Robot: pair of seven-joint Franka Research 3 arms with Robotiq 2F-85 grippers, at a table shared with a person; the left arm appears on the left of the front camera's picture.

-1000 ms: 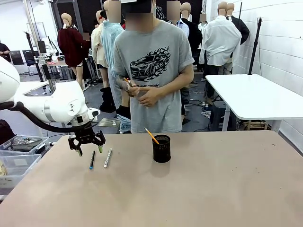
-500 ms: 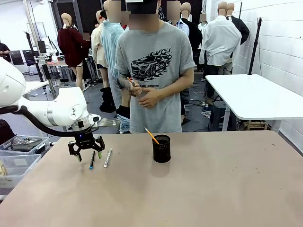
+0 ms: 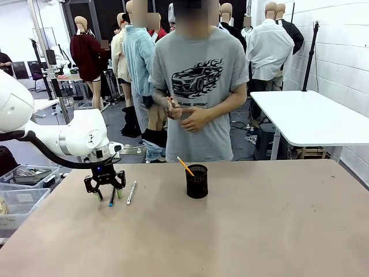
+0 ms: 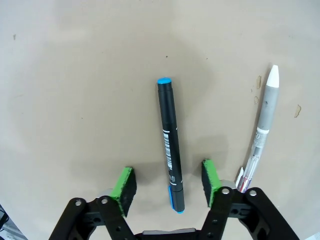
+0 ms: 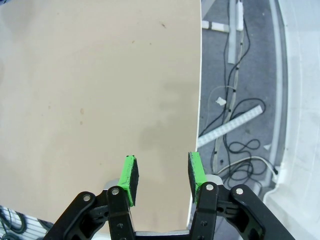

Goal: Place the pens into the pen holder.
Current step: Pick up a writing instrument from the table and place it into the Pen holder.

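Observation:
A black pen [image 4: 169, 145] with teal ends lies on the tan table [image 3: 259, 231] at the left. My left gripper [image 3: 108, 195] is down over it. In the left wrist view my left gripper [image 4: 167, 171] is open, its green pads [image 4: 126, 182] on either side of the pen's near end with a gap on each side. A white and silver pen [image 4: 262, 130] lies just to the right, also seen from the front as the silver pen [image 3: 131, 192]. The black mesh pen holder [image 3: 196, 181] stands mid-table with an orange pencil [image 3: 184, 165] leaning in it. My right gripper [image 5: 161, 167] is open and holds nothing.
A person [image 3: 199, 86] stands at the far edge with both hands at chest height, holding a thin stick [image 3: 171, 104]. The right wrist view looks down on the table's edge [image 5: 197, 90] and a floor with cables [image 5: 240, 100]. Clear bins [image 3: 23, 190] sit left of the table.
My left gripper has dropped down to the table around the black pen, and its jaws have narrowed. The person has shifted slightly to the right.

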